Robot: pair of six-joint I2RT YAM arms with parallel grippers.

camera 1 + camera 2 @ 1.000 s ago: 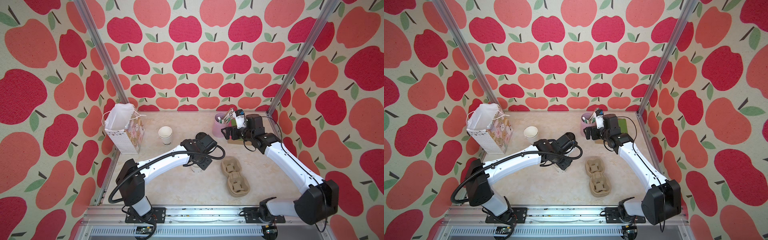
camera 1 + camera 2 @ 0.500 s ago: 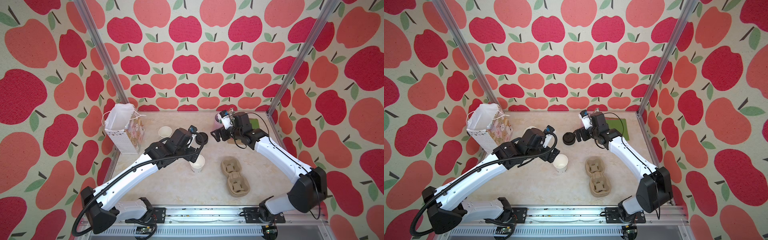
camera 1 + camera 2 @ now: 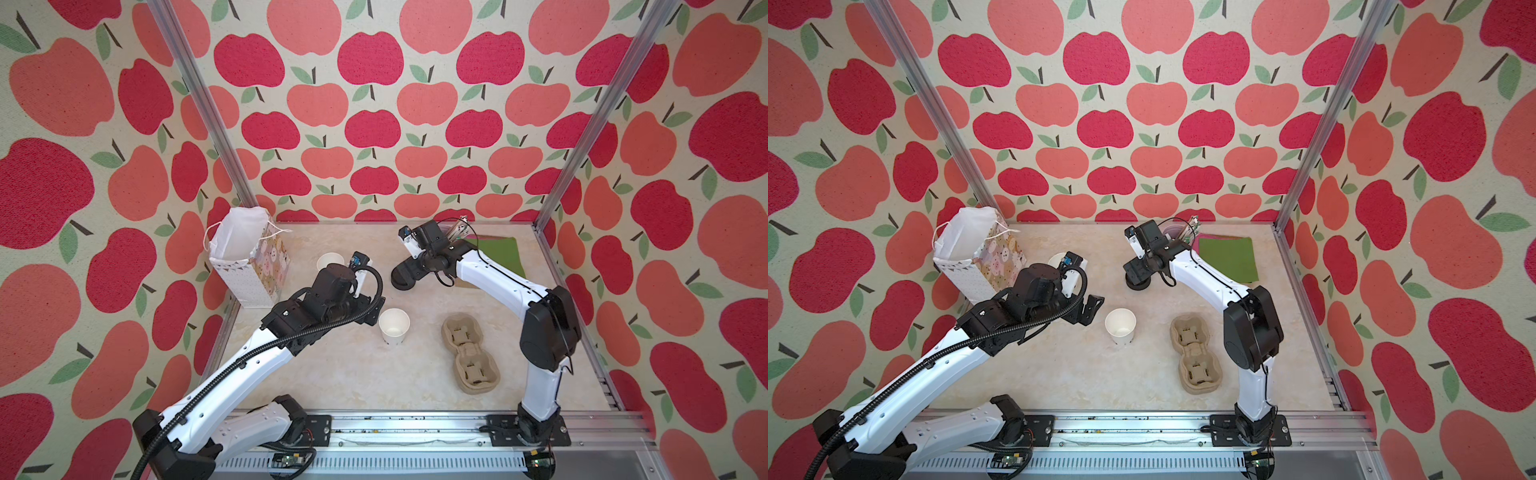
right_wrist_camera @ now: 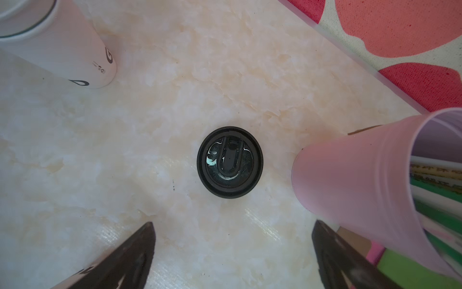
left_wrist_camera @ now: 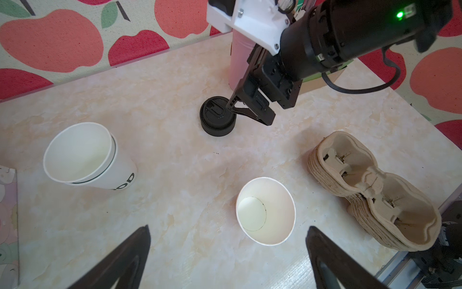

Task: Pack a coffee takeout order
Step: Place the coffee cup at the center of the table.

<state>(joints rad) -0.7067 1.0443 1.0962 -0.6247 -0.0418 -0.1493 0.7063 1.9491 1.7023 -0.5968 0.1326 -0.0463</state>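
we note bare tabletop (image 3: 353, 374) in front of the lone paper cup (image 3: 394, 326) — room to come in there. pulp carrier (image 3: 470, 353) stands near on its right side. black lid (image 4: 230, 162) has open table all round — pink holder (image 4: 350, 180) near, cup stack (image 5: 82, 155) well apart.

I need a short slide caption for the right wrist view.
Open right gripper above the black lid, beside the pink straw holder.

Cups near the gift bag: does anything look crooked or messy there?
No. The two nested cups by the gift bag sit straight, one inside the other. Nothing looks spilled; the single cup stands upright and empty.
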